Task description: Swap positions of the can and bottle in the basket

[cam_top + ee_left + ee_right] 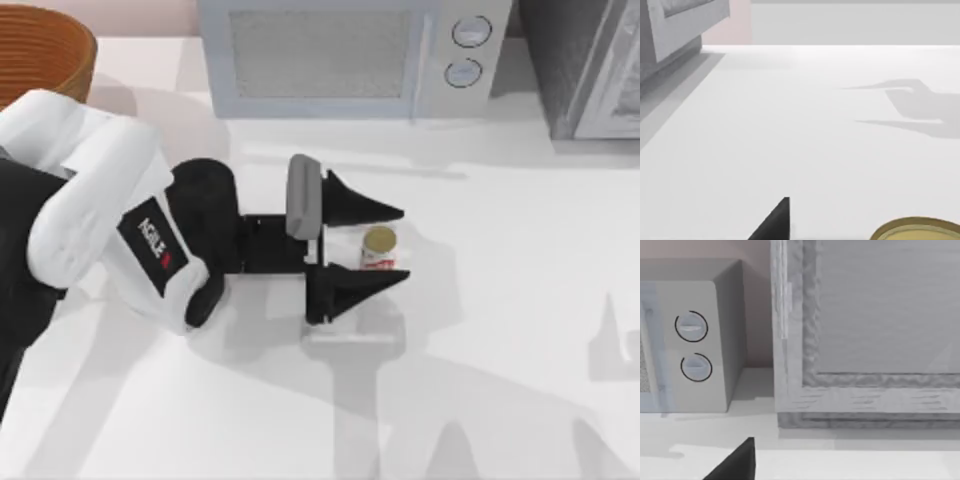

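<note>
Black fingers of my left gripper (366, 245) stand spread apart over the middle of the white table (500, 300), one on each side of the can (379, 247). From the top view the can sits upright between the two tapered fingertips, closer to the tips than to the palm, and I see a sliver of table between it and the far finger, so the jaws are released and nothing is grasped. The can shows its dull gold top and a strip of red label on white. In the left wrist view the same gold top (917, 230) lies at the frame's edge, with one dark fingertip (774, 222) beside it and bare table stretching beyond.

Behind the fingers, the grey wrist block and the black forearm lead back to my white left arm (95, 190), which reaches in from the table's left side.

The basket (45, 50) stands at the far left corner of the table, well apart from the can; its ribbed brown-orange wall is all I can make out.

A microwave (350, 55) sits along the far edge, with two round dials on its front, and a grey cabinet (590, 65) stands to its right.

In the right wrist view one dark fingertip of my right gripper (735, 462) faces the microwave's dials (692, 347) and the cabinet; I cannot tell how its fingers stand.
</note>
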